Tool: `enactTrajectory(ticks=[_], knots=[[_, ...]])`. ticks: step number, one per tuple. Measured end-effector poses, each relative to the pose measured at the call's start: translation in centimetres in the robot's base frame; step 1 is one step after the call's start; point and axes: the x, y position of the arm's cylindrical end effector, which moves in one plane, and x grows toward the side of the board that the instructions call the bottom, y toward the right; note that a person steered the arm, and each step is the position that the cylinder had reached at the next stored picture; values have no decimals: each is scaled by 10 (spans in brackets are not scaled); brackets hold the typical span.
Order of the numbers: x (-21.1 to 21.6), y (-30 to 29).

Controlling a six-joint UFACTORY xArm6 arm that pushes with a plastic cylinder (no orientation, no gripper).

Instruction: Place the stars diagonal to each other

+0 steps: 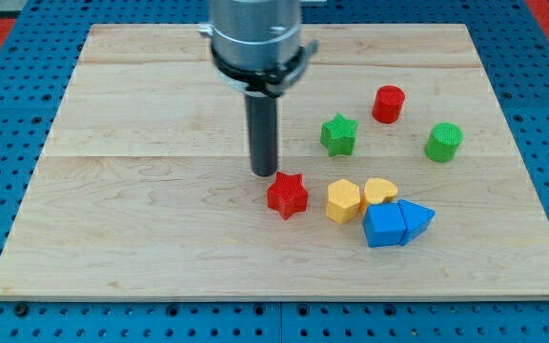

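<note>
Arm (255, 29) above the mount, beyond top edge.

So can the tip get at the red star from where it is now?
Probably yes: my tip sits just above-left of the red star, nothing between them. The yellow blocks lie on its far right side.

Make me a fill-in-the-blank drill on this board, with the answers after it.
1. My tip stands just up-left of the ____ star.
2. The green star lies toward the view's ____ from the red one.
3. The two blue blocks are ____ each other.
4. The green cylinder sits right of the ____ cylinder.

Answers: red; top right; touching; red
</note>
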Motion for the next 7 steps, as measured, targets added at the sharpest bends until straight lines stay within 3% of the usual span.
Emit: enactTrajectory(ticks=[1,3,4,5,6,7], knots=[[-20,18],[29,64],[51,24],[4,39],[-17,18],[14,31]])
